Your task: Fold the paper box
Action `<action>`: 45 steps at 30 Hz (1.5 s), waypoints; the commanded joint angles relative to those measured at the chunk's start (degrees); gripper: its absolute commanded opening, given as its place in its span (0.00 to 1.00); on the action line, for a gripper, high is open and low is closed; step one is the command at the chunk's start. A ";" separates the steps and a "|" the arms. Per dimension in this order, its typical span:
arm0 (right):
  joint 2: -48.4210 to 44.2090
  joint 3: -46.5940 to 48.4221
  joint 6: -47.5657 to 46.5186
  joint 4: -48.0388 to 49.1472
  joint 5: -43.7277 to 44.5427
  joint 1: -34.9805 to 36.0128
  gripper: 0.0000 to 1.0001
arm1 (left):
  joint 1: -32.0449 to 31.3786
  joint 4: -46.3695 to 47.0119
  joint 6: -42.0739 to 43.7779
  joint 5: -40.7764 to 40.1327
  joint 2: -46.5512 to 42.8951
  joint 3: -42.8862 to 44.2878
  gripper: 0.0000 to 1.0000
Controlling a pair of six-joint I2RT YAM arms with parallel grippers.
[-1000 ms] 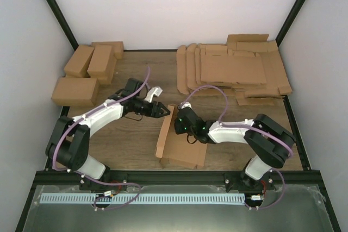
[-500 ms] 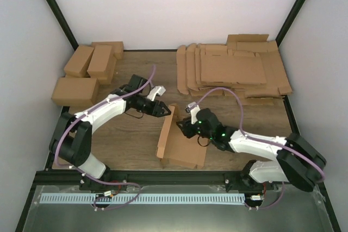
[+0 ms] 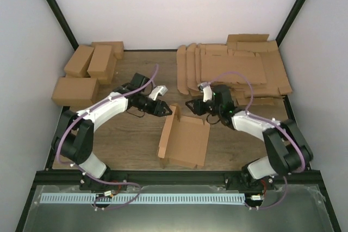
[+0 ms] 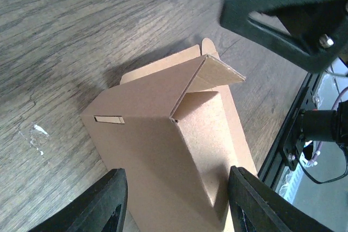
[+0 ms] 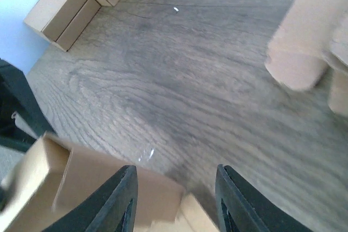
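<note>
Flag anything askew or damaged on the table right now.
Nothing damaged or spilled. The box sits half-folded mid-table: its left wall stands up, the rest lies flat, and one corner flap sticks out loose. The flat sheets at back right are fanned out unevenly rather than squared up.

The left arm (image 3: pixel 103 110) reaches forward and to the right from its base, forearm low and nearly level. The left gripper (image 3: pixel 163 110) points right, its 2 black fingers (image 4: pixel 100 205) standing well apart. The right arm (image 3: pixel 255 126) bends sharply at the elbow and stretches left. The right gripper (image 3: pixel 191 105) points left with its jaws parted, tip near the left gripper but not touching.
</note>
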 commanded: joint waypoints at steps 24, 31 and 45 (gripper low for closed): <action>12.78 4.48 -22.30 9.89 -16.32 2.40 0.42 | -0.42 -3.93 5.75 -2.29 5.42 2.64 0.51; 11.25 3.05 -24.27 8.80 -14.64 3.36 0.41 | -0.40 -3.20 5.56 -0.52 5.16 2.81 0.50; 9.96 1.85 -25.51 6.44 -8.60 6.71 0.41 | -0.39 -6.16 7.23 -1.00 5.26 4.31 0.49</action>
